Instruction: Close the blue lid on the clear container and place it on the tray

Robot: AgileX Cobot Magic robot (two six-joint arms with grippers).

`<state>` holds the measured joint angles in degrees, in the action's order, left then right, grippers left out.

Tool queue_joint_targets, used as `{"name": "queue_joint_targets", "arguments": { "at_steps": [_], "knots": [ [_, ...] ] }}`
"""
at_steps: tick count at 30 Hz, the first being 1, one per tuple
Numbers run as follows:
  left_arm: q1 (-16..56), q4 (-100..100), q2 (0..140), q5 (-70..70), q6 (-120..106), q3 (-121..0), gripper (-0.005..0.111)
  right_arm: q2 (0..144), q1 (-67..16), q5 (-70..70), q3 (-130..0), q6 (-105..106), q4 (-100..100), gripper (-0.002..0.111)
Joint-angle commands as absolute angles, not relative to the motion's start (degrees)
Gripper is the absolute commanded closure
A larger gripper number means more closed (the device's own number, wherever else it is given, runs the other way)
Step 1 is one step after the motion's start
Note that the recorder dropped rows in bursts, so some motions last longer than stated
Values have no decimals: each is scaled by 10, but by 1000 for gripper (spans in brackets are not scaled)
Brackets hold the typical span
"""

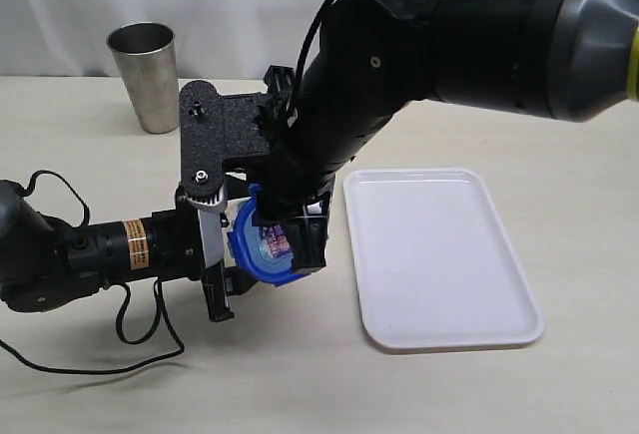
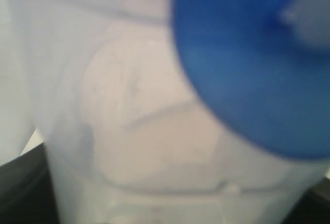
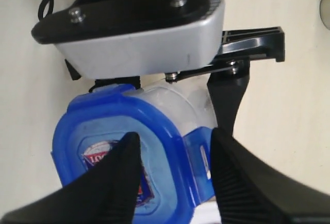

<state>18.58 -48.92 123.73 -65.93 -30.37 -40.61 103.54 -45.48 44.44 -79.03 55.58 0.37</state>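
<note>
One tray (image 1: 444, 254), exterior view and partly right wrist view — left pincer (image 1: 228, 246) clamped on container (image 3: 180, 99), right pincer (image 3: 175, 141) apart astride blue lid (image 3: 77, 131).

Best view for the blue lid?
Right wrist view: the blue lid is sharp, sticker and one flap visible. Exterior view shows it small, partly behind the arm. Left wrist view shows only a blurred blue patch.

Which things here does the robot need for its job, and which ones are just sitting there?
For the job:
blue lid
clear container
white tray

Just sitting there:
steel cup
</note>
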Motion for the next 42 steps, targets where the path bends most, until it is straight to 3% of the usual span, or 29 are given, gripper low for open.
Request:
{"name": "queue_joint_targets", "arguments": {
  "at_steps": [1,9,14,28,35,42],
  "knots": [
    [187,-506,1235,-700,-250,-408,107,1078,-455,495,-773,547,4,73],
    [187,-518,1235,-700,-234,-408,107,1082,-455,498,-773,547,6,74],
    [187,-518,1235,-700,-223,-408,107,1082,-455,511,-773,547,6,83],
    [187,-519,1235,-700,-207,-408,107,1108,-455,520,-773,550,19,83],
    [187,-515,1235,-700,-192,-408,107,1031,-454,482,-840,448,0,83],
    [187,-515,1235,-700,-168,-408,107,966,-440,464,-840,391,4,67]
  ]
}}
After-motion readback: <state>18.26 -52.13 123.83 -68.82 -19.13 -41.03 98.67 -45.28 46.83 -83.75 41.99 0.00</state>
